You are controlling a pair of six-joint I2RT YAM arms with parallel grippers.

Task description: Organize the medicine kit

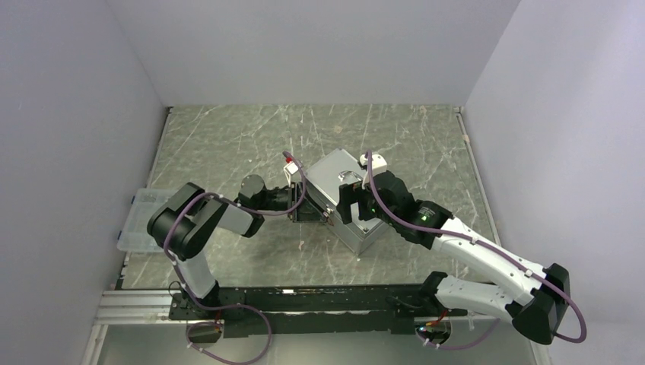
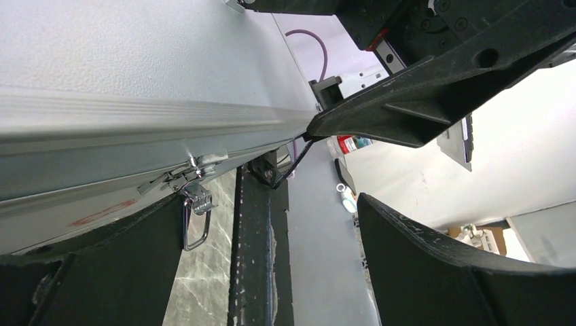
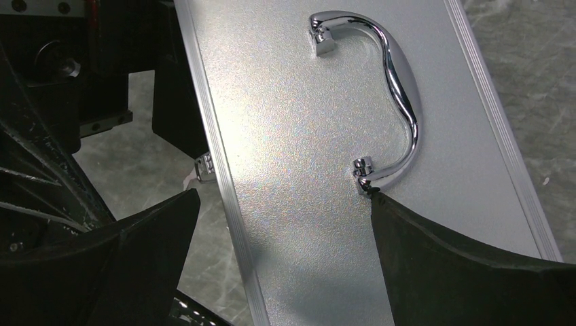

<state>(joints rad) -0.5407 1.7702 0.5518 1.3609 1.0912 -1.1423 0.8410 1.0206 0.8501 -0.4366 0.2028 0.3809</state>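
Note:
The medicine kit (image 1: 328,181), a silver-grey metal case, stands in the middle of the table with its lid down. My left gripper (image 1: 310,207) is open at the case's left side. In the left wrist view the case wall (image 2: 136,68) fills the upper left, and its chrome latch (image 2: 195,199) hangs just off my left finger (image 2: 102,272). My right gripper (image 1: 356,209) hovers open over the lid (image 3: 292,136). One finger (image 3: 462,272) sits at the foot of the curved handle (image 3: 401,88), the other finger (image 3: 136,258) beyond the lid's edge. Neither gripper holds anything.
A clear plastic box (image 1: 144,220) lies at the table's left edge beside the left arm. White walls close the table in on three sides. The black rail (image 1: 304,300) carrying both arm bases runs along the near edge.

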